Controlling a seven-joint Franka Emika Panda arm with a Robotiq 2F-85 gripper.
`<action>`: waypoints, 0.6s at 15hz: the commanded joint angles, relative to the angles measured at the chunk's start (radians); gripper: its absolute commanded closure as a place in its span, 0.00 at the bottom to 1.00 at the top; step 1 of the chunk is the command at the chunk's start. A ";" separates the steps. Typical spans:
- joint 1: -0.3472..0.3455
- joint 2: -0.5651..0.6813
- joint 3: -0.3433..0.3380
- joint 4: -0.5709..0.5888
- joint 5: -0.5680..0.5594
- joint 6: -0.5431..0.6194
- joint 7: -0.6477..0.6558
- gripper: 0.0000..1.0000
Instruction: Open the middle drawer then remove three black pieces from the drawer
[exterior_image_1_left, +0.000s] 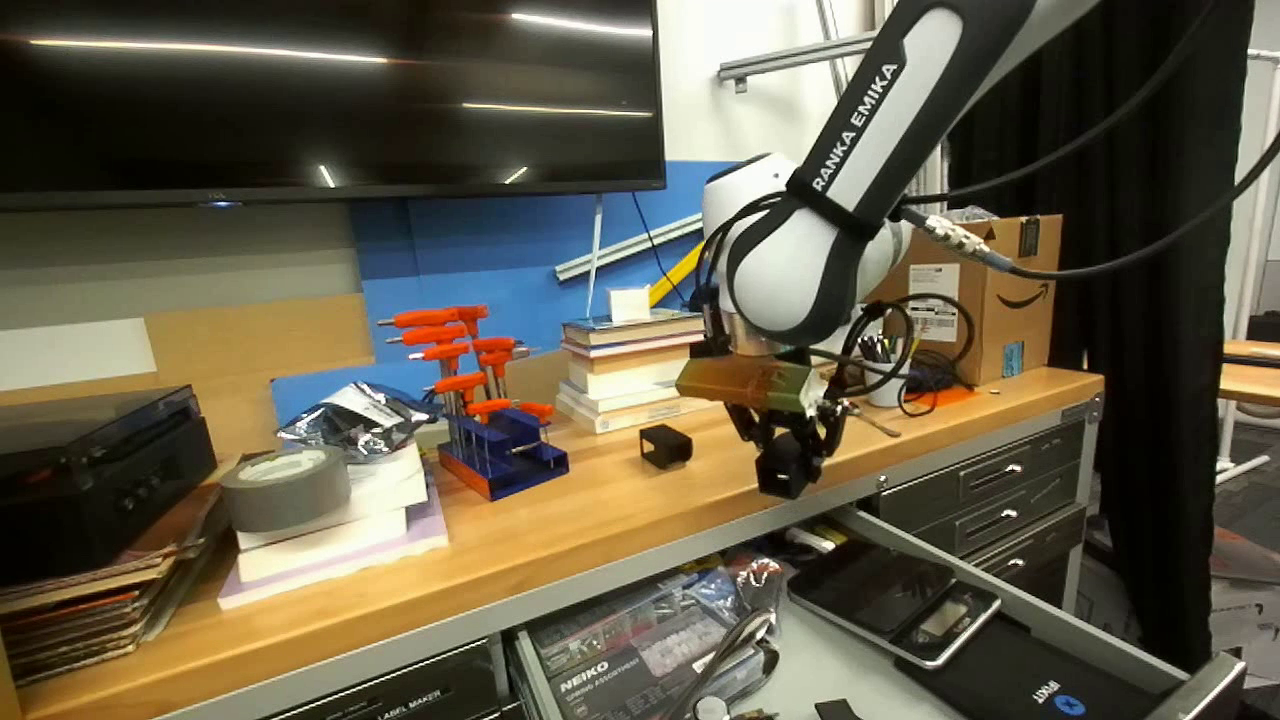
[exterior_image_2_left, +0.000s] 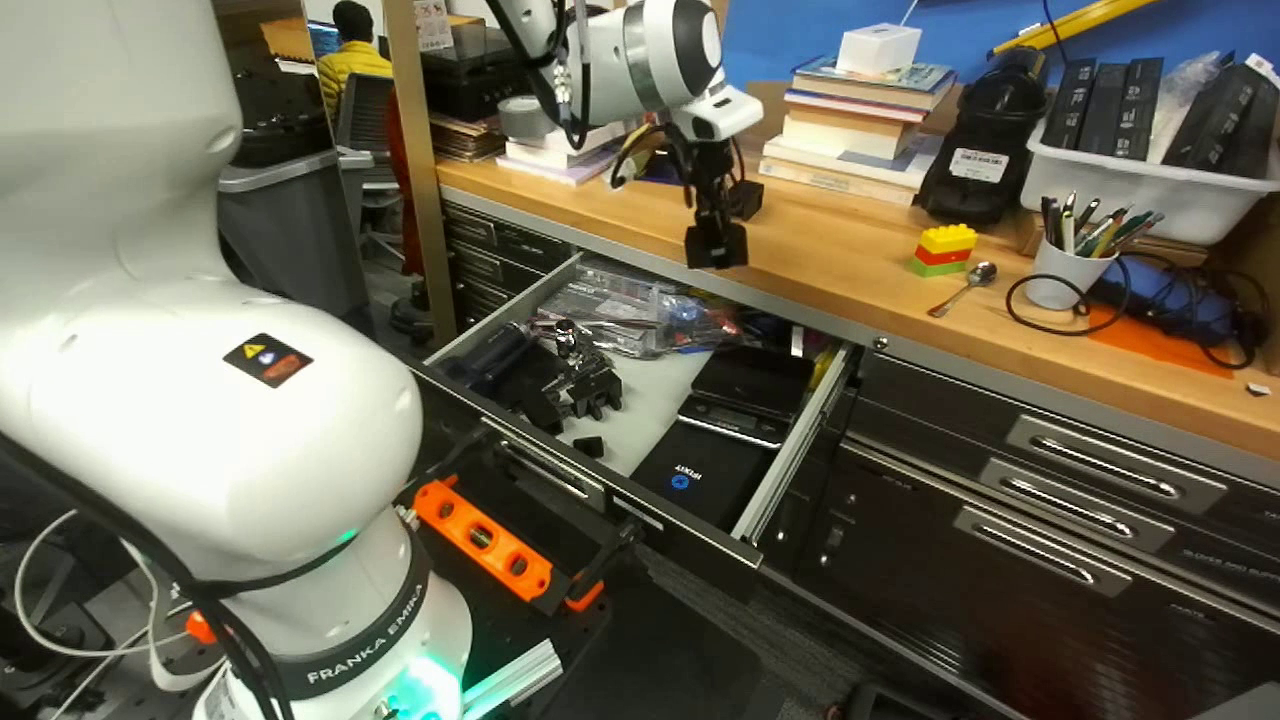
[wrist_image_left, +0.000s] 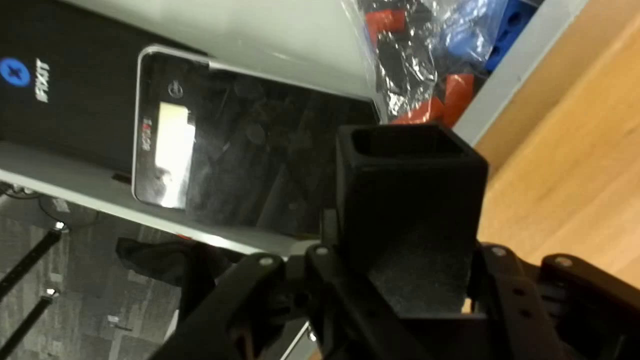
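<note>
My gripper (exterior_image_1_left: 790, 440) is shut on a black piece (exterior_image_1_left: 783, 472), a hollow, box-like block that juts out past the fingertips in the wrist view. Both hang around the wooden counter's front edge, above the back of the pulled-out middle drawer. A second black piece (exterior_image_1_left: 665, 446) rests on the counter (exterior_image_1_left: 600, 510), behind the held one. The middle drawer (exterior_image_2_left: 640, 425) stands open between closed drawers on both sides. On its floor near the front lies a small dark piece (exterior_image_2_left: 589, 446), with bulkier black items (exterior_image_2_left: 590, 385) beside it; which of these is a third black piece, I cannot tell.
Inside the drawer are a kitchen scale (wrist_image_left: 165, 145), a black iFixit case (exterior_image_2_left: 690, 470) and bagged parts (exterior_image_2_left: 640, 310). The counter carries a hex-key stand (exterior_image_1_left: 500, 450), stacked books (exterior_image_1_left: 625, 370), toy bricks (exterior_image_2_left: 944, 250), a spoon (exterior_image_2_left: 965, 288) and a pen cup (exterior_image_2_left: 1070, 270).
</note>
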 joint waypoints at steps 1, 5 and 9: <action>-0.085 0.093 0.022 0.161 0.057 -0.012 -0.268 0.75; -0.192 0.237 0.064 0.360 0.151 -0.023 -0.578 0.75; -0.239 0.403 0.059 0.585 0.271 -0.055 -0.844 0.75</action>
